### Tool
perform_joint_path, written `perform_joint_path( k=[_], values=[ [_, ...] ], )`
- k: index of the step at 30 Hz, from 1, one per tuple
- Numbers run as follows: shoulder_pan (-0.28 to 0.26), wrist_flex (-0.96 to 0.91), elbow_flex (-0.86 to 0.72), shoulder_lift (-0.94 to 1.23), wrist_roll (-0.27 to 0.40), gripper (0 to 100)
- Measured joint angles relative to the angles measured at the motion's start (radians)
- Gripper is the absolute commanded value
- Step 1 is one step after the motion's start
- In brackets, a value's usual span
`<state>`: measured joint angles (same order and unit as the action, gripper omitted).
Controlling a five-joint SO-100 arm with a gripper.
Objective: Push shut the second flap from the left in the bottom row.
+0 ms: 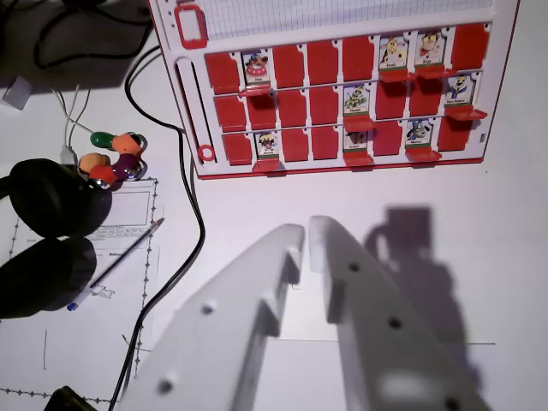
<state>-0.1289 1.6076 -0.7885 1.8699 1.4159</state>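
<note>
Jaws (306,235) nearly closed and empty, hovering below red flap board (338,81), second bottom-row flap (267,145) upright

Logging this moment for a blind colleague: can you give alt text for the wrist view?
A white end effector, closed and empty, hovers over a white table short of a red flap game board, several picture flaps open. A pen on paper, black cable and colourful toy lie on the wrist view's left.

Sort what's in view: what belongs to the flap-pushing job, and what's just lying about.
Job:
- red game board
- open flap with a picture card, second from the left in the bottom row
- tool, nearly closed, short of the board

Lying about:
- black cable
- pen
- printed sheet
- coloured beads
- black headphones
</note>
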Motion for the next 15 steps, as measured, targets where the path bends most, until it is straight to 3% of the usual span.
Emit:
perform_joint_path(
  k=[9,15],
  values=[
    [0.0,-0.129,-0.225,0.0,0.0,0],
    [-0.006,-0.273,-0.42,0.0,-0.035,0]
  ],
)
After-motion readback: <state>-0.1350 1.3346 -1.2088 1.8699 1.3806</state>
